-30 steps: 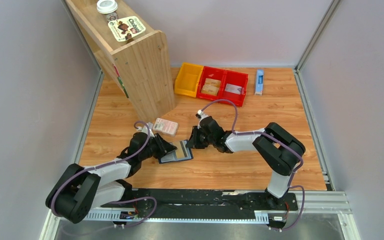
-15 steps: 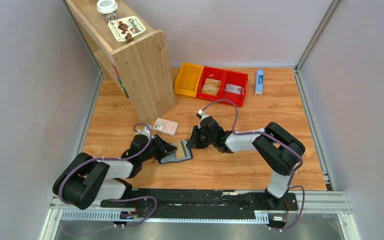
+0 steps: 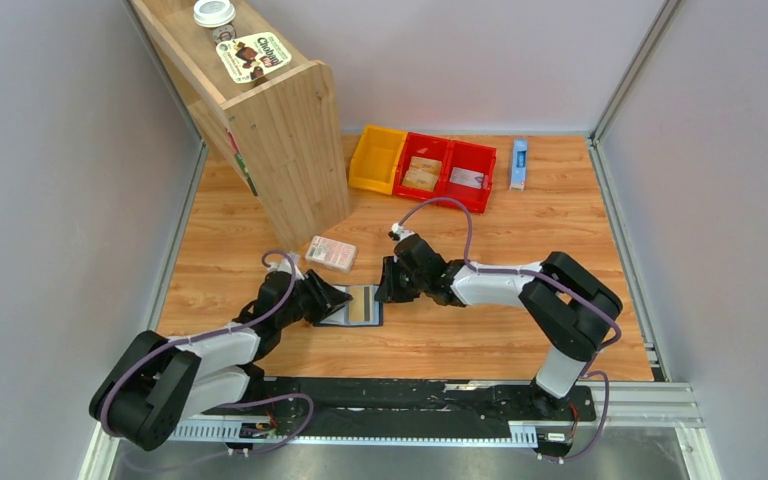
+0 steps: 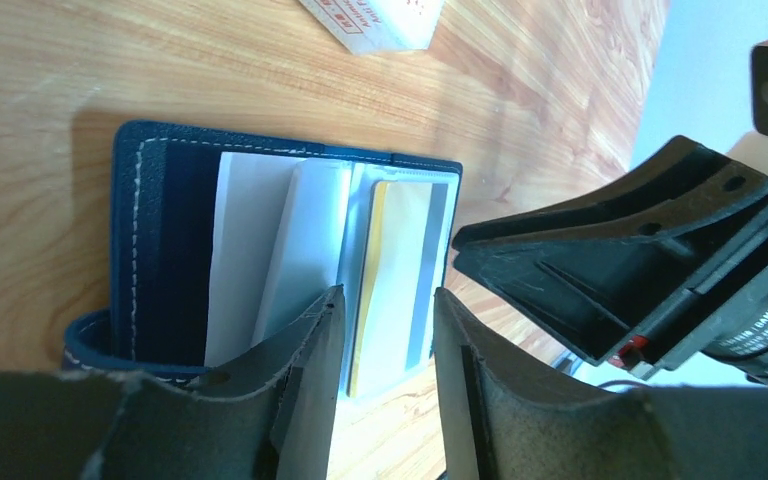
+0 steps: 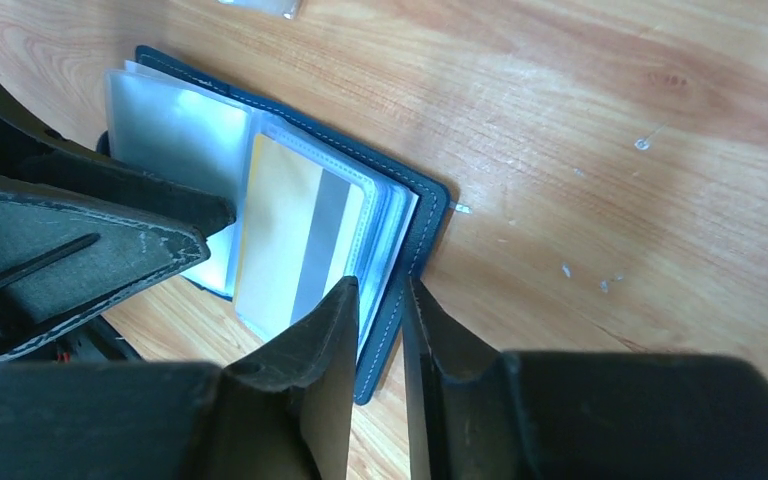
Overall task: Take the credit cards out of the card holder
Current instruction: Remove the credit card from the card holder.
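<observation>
From above, you see the wallet [image 3: 360, 312] lying open on the table [image 3: 440, 340]. Your left gripper [image 3: 345, 298] is at its 9 o'clock and your right gripper [image 3: 385, 292] at its 2 o'clock. A pink-and-white packet [image 3: 331, 252] lies apart at 11 o'clock.

The wrist views show the clear sleeves [image 5: 175, 130] inside and the yellow card [image 4: 400, 265] with a grey stripe, tucked in one of them. The left wrist view shows your left jaws standing apart on either side of that sleeve's end, with bare wood between them. The right wrist view shows your right jaws at a narrow slit over the wallet's stitched edge. Whether they nip it, you cannot tell.
</observation>
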Controlling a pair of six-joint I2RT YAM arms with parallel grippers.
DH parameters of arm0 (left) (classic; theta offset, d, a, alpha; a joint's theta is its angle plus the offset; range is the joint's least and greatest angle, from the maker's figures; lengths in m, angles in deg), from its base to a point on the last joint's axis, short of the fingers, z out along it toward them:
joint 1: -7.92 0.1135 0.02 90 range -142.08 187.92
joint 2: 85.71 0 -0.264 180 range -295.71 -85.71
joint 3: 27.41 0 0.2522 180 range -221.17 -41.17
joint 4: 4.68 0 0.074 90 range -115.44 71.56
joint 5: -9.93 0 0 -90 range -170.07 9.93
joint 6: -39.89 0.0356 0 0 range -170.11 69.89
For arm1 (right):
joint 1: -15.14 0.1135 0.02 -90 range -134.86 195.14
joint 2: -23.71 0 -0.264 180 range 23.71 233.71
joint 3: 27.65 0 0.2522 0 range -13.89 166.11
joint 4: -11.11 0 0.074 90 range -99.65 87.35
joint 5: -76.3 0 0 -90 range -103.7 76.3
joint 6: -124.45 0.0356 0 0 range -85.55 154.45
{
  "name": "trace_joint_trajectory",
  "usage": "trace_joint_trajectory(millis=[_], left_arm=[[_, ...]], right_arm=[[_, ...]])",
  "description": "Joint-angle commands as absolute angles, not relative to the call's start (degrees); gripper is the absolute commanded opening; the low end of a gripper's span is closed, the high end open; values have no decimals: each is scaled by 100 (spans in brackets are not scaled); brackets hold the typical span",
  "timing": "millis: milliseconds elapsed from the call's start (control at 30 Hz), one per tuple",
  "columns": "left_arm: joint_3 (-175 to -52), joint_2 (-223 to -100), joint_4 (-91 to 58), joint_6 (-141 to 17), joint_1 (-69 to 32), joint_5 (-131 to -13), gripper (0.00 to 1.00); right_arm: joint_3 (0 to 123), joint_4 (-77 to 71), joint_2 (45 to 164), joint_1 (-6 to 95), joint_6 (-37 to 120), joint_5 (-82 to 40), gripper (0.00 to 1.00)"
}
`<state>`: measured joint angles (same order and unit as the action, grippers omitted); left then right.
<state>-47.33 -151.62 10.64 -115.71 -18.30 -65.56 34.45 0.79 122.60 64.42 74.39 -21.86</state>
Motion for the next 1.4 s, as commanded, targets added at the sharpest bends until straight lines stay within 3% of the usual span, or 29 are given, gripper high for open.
trace_joint_trajectory(millis=[0,467,867,1100,1367], left_arm=[[-4776,-14802,292,-11330,-1853,-6811,47],[-4768,-15268,731,-11409,-1853,-6486,49],[-4698,-15400,1223,-11523,-1853,-6284,43],[-4504,-14795,1531,-11620,-1853,-6293,34],[-4495,-13906,1109,-11770,-1845,-6460,32]], right_arm=[[3787,-239,11925,6462,7216,-2046,26],[3937,-19,12416,6480,7514,-2732,21],[3814,-89,13058,6471,7488,-2829,17],[3779,-151,13129,6471,7427,-2785,17],[3770,-151,13164,6462,7391,-2776,17]])
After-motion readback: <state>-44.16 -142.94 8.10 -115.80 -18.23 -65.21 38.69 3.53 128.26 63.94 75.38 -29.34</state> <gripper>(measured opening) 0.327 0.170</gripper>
